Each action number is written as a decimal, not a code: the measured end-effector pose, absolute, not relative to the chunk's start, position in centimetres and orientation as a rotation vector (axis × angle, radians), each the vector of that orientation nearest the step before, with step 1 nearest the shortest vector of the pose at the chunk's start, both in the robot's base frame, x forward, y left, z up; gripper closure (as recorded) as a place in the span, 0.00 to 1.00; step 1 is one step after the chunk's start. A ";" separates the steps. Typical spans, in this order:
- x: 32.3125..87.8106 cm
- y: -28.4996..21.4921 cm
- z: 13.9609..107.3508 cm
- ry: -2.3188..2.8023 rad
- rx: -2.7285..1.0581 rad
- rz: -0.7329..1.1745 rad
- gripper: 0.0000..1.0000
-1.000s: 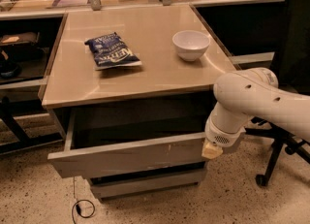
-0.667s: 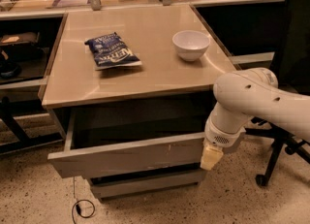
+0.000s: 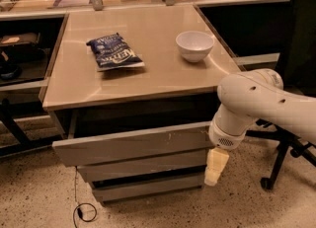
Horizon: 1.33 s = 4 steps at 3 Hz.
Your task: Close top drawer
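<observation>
Where scuffed grey top drawer [image 3: 133,145] protrudes, gripper [image 3: 216,167] alongside

A blue snack bag [image 3: 114,52] and a white bowl [image 3: 195,45] sit apart on the tan bench [image 3: 148,81]. A black cable [image 3: 84,212] loops on the speckled floor [image 3: 29,197]. An office chair [image 3: 280,159] stands beside the claw [image 3: 216,167], below the bench's front-right corner.

The camera is looking down at the table [image 3: 163,76] from its front, fairly near; the gripper [image 3: 216,167] is hanging lower right.
</observation>
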<state>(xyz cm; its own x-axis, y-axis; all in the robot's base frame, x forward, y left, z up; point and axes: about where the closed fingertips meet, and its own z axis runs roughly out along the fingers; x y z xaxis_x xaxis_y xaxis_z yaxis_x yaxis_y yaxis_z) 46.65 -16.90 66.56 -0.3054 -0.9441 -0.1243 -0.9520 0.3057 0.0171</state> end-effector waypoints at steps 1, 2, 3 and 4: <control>46.6 -16.9 66.6 2.464 -1.794 0.133 0.19; 46.6 -16.9 66.6 2.464 -1.794 0.133 0.42; 46.7 -16.9 66.6 2.464 -1.794 0.133 0.65; 48.3 -16.4 66.8 2.452 -1.775 0.078 0.89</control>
